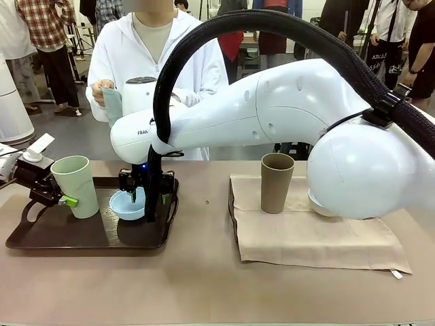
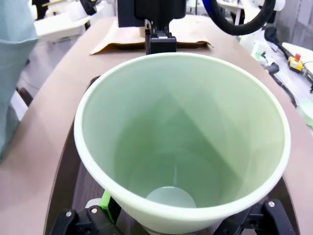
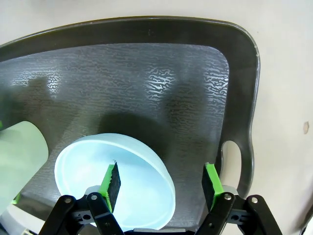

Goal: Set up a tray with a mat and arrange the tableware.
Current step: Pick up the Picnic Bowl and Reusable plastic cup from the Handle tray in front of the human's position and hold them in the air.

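Note:
My left gripper point(image 1: 64, 199) is shut on the pale green cup point(image 1: 75, 187), which stands upright at the left end of the dark tray point(image 1: 81, 238). The left wrist view looks straight into that cup point(image 2: 181, 142). My right arm reaches across to the tray. Its gripper point(image 1: 148, 193) hangs open over the light blue bowl point(image 1: 128, 204); one finger is inside the bowl point(image 3: 98, 166), the other outside its rim. The brown cup point(image 1: 276, 182) stands on the beige mat point(image 1: 319, 238), which lies over a second dark tray to the right. A whitish bowl point(image 1: 319, 205) peeks from behind my right arm.
A person in a white hoodie stands at the far side, holding a pale teal cloth-like thing point(image 1: 112, 105) in one hand. My bulky right arm point(image 1: 306, 129) spans the table's middle. The tray handle opening point(image 3: 230, 159) is beside the right fingers.

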